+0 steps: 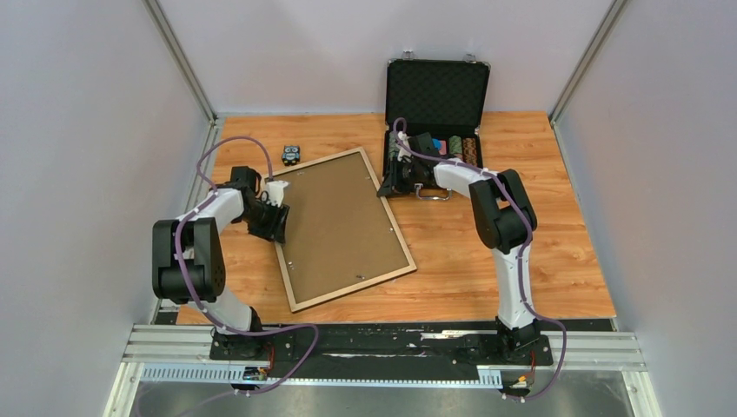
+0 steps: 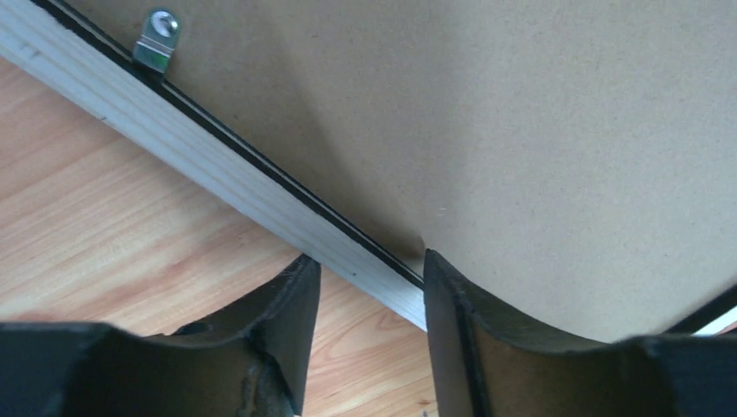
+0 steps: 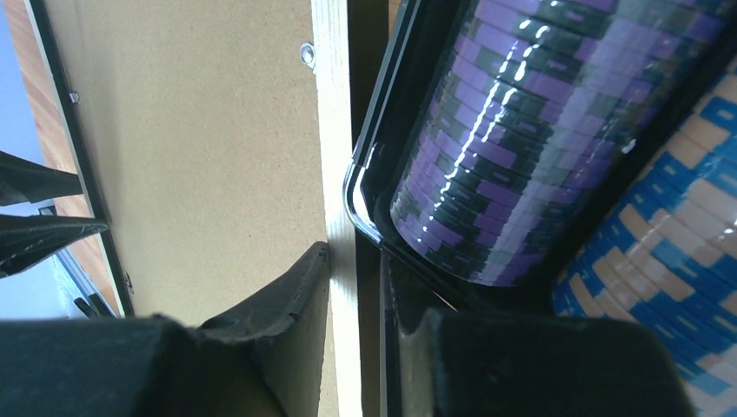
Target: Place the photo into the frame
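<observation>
Two arms reach inward: left gripper (image 2: 369, 304) straddling frame (image 1: 408, 259) rail, seemingly unclamped; right gripper (image 3: 356, 287) pinching opposite rail.

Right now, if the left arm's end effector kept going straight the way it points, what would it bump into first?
The left end effector points down at the frame, its fingers straddling the light wood rail. Going straight on, it would probably meet that rail and the brown backing board first, though the remaining gap is unclear.
</observation>
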You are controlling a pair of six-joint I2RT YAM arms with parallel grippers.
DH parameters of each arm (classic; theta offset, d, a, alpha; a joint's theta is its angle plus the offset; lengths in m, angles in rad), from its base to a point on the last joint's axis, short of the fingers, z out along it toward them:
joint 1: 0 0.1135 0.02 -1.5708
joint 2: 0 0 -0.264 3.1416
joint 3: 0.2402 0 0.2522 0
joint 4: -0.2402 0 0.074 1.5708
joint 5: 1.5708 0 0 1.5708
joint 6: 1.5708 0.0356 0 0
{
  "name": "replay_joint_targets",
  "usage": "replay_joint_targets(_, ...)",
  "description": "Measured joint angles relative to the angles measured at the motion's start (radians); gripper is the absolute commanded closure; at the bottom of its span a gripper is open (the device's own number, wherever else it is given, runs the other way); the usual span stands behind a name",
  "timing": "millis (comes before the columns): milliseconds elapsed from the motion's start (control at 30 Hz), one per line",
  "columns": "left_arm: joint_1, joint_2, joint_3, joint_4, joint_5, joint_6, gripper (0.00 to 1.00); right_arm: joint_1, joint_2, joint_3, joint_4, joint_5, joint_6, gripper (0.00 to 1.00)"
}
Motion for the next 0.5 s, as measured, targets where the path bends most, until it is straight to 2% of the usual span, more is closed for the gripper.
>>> replay_joint_targets(300,0.001,0.029,0.028,0.001,0.000,-0.031,0.64,-0.005,-0.015,-0.032,0.021,-0.027,-0.011,0.60)
replay_joint_targets(500,0.001,0.046,0.051,0.010,-0.010,-0.053,0.66,-0.005,-0.032,-0.046,0.026,-0.041,-0.035,0.50)
